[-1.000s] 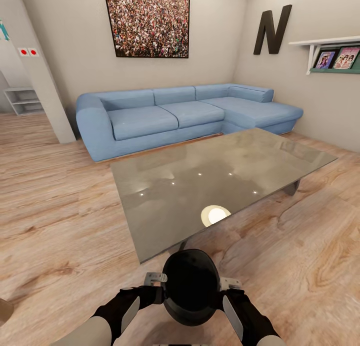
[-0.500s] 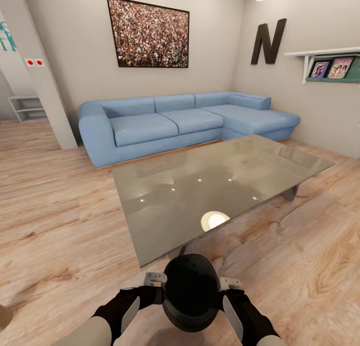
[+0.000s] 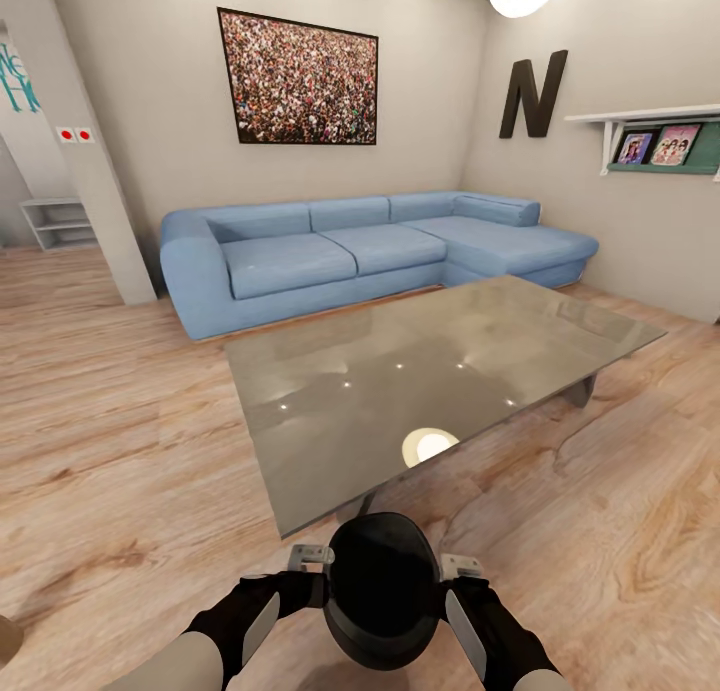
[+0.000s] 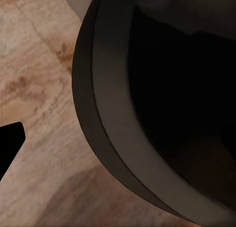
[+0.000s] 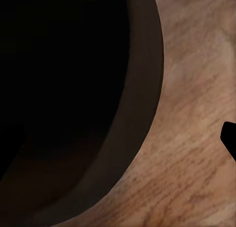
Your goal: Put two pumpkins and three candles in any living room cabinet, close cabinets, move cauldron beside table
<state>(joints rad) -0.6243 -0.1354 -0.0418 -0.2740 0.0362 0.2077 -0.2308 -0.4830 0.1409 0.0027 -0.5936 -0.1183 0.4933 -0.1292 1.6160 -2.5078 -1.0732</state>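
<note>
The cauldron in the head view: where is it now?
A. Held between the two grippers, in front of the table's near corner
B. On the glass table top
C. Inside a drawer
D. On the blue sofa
A: the cauldron sits between the left gripper and right gripper, above the wood floor, just short of the table.

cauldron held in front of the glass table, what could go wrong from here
The cauldron is pinched between the left gripper and right gripper from its two sides; uneven arm motion could let it slip onto the wood floor. It sits close to the glass table corner, so moving ahead may knock the edge.
</note>
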